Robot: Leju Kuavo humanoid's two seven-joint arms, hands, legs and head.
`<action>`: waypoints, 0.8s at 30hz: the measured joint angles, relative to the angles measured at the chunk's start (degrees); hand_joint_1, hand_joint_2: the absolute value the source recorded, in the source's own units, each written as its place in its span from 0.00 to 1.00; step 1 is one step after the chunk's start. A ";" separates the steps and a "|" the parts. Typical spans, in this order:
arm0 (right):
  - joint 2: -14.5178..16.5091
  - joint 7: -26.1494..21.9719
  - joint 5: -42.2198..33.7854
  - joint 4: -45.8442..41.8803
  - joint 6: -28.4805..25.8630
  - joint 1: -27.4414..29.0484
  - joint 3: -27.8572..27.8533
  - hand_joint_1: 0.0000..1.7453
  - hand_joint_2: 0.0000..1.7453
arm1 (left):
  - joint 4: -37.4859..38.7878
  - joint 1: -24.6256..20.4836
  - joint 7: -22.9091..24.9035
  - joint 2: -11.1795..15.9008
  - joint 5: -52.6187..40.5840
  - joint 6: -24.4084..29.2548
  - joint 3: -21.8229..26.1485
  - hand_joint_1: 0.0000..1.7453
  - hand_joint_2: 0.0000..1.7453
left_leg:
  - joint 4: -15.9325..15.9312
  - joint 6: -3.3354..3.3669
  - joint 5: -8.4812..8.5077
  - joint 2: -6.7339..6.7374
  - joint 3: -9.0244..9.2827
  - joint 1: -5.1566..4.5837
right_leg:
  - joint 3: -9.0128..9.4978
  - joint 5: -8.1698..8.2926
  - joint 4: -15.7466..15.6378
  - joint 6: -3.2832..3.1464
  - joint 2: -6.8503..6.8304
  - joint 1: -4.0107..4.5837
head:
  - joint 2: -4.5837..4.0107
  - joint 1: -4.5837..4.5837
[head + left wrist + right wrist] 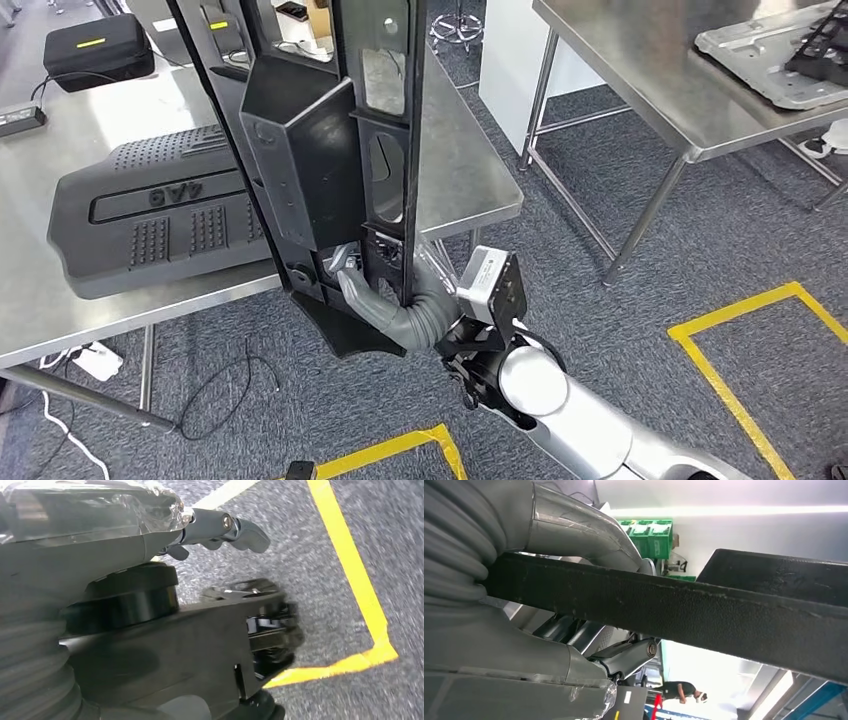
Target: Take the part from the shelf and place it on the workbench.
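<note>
Beside the workbench (470, 190), right robot hand (372, 290) grips the upright black part (330, 150) near its bottom.

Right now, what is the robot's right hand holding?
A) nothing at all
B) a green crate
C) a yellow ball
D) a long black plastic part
D: in the head view the right hand grips the lower end of the long black part, held upright over the steel workbench.

Looking down from the head onto workbench (60, 300) and floor; wrist cameras close behind each hand, only the right one sharing the black part (330, 150) with it.
</note>
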 joint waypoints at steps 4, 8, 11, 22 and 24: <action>-0.01 0.05 0.04 0.04 0.00 0.05 0.00 1.00 1.00 | 0.01 0.01 -0.01 0.01 0.03 0.09 0.00 0.00 1.00 | -8.91 1.90 2.33 0.37 3.32 -1.22 | 1.24 -0.16 -0.90 0.55 -0.31 -0.03 | 0.01 -0.21; -0.01 0.08 0.04 0.04 0.00 -0.21 0.00 1.00 1.00 | 0.00 0.10 -0.04 -0.03 0.05 0.10 0.01 0.00 1.00 | -11.66 2.01 2.10 -0.19 6.58 -0.54 | 0.46 -0.84 2.54 1.53 -0.43 -0.04 | 0.00 0.34; -0.06 0.09 0.06 0.06 0.03 -0.11 0.03 1.00 1.00 | 0.00 0.12 -0.05 -0.07 0.09 0.09 0.02 0.00 1.00 | -11.88 1.84 1.10 -0.27 7.84 -0.31 | -5.82 -4.24 11.41 2.29 -0.32 -0.33 | 0.00 1.27; -0.10 0.11 0.07 0.28 0.06 -0.13 0.08 1.00 1.00 | 0.00 0.08 -0.23 -0.14 0.05 0.15 0.02 0.00 1.00 | -8.90 -1.23 -3.04 -0.24 10.16 0.49 | -4.05 5.09 -1.74 0.34 -0.19 -0.31 | 0.01 2.44; -0.05 0.08 0.07 0.28 0.02 -0.23 0.07 1.00 1.00 | 0.00 -0.06 -0.27 -0.19 0.03 0.17 0.02 0.00 1.00 | -3.89 -1.98 -4.83 -0.16 7.59 0.87 | -3.37 4.77 -1.90 -0.18 -0.26 -0.40 | 0.01 1.94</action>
